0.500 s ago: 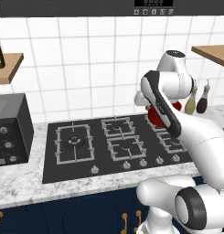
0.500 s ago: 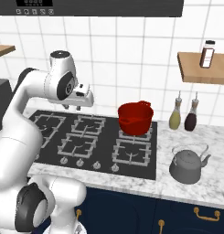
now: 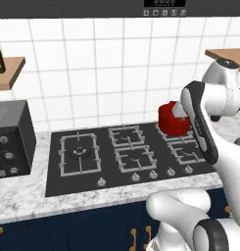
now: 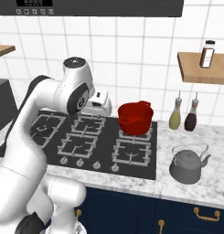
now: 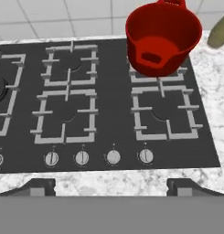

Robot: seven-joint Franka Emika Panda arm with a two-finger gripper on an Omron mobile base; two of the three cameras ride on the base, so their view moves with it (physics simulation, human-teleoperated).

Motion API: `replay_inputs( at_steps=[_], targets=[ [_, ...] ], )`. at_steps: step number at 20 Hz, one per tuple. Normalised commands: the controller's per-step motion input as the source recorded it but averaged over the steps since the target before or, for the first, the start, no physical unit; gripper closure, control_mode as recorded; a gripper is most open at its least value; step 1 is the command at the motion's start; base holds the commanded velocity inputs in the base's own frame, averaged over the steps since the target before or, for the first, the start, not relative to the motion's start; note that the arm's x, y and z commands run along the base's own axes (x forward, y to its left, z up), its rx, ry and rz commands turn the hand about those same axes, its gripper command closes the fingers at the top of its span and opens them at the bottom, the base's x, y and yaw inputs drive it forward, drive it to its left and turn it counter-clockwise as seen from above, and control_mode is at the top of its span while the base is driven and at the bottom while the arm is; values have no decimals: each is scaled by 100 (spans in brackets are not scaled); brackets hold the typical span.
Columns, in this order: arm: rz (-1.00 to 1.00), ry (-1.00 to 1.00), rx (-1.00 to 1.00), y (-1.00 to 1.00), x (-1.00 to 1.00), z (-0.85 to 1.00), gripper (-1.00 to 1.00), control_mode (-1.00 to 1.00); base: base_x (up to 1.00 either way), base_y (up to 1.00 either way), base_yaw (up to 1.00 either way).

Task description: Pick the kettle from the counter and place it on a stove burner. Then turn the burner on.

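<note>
The fingers [image 5: 111,186] stand spread and released, grasping nothing, above the front rim of the table [image 5: 109,178]. Just beyond their tips runs the row of knobs [image 5: 113,157] on the black cooktop [image 5: 111,114]. Farther ahead lie the paired grates, and at the far right the red pot [image 5: 162,39] sits on a rear grate. The widest burner [image 3: 80,152] lies well off to the fingers' left. The kettle [image 4: 187,166] stands on the table right of the cooktop, well apart from the fingers.
</note>
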Motion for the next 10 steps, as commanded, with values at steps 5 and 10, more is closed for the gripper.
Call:
replay_inputs(
  at_steps=[5, 10],
  targets=[
    [-29, -17, -2, -100, -37, -2, -100, -100, 0, 0, 0],
    [-37, -8, 0, -100, -1, -17, -100, -100, 0, 0, 0]
  ],
)
